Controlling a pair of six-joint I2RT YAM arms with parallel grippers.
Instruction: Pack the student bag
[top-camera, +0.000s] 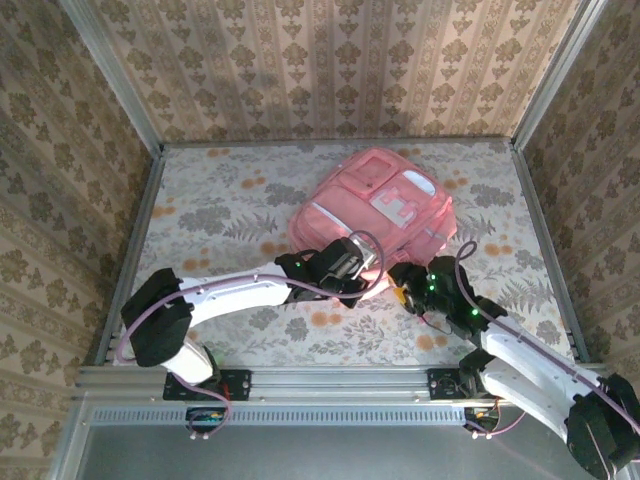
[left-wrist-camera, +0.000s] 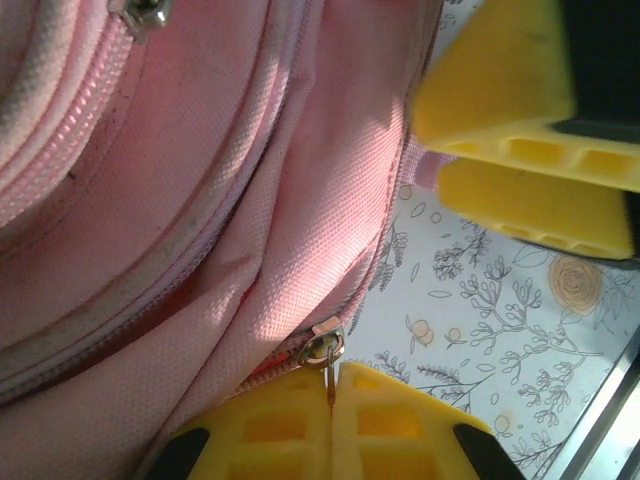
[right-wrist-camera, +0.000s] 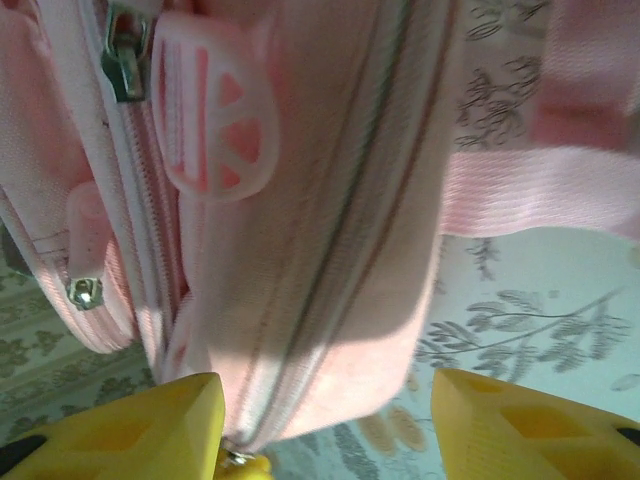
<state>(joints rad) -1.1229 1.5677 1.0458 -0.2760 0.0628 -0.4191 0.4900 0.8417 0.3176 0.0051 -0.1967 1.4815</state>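
Note:
The pink student bag (top-camera: 375, 205) lies on the floral table, right of centre toward the back. My left gripper (top-camera: 350, 265) is at its near edge, and in the left wrist view it (left-wrist-camera: 333, 378) is shut on the metal zipper pull (left-wrist-camera: 326, 348) of a seam at the bag's corner. My right gripper (top-camera: 410, 282) sits just right of it, open. In the right wrist view its yellow fingers (right-wrist-camera: 150, 430) stand wide apart on either side of the bag's lower corner (right-wrist-camera: 330, 330), not touching the fabric. The right gripper's fingers (left-wrist-camera: 520, 100) also show in the left wrist view.
A pink strap (right-wrist-camera: 540, 195) trails from the bag across the tablecloth. More zipper sliders (right-wrist-camera: 125, 60) and a plastic buckle (right-wrist-camera: 215, 115) sit on the bag. Metal frame rails (top-camera: 320, 380) and patterned walls enclose the table. Bare cloth (top-camera: 210, 210) lies left of the bag.

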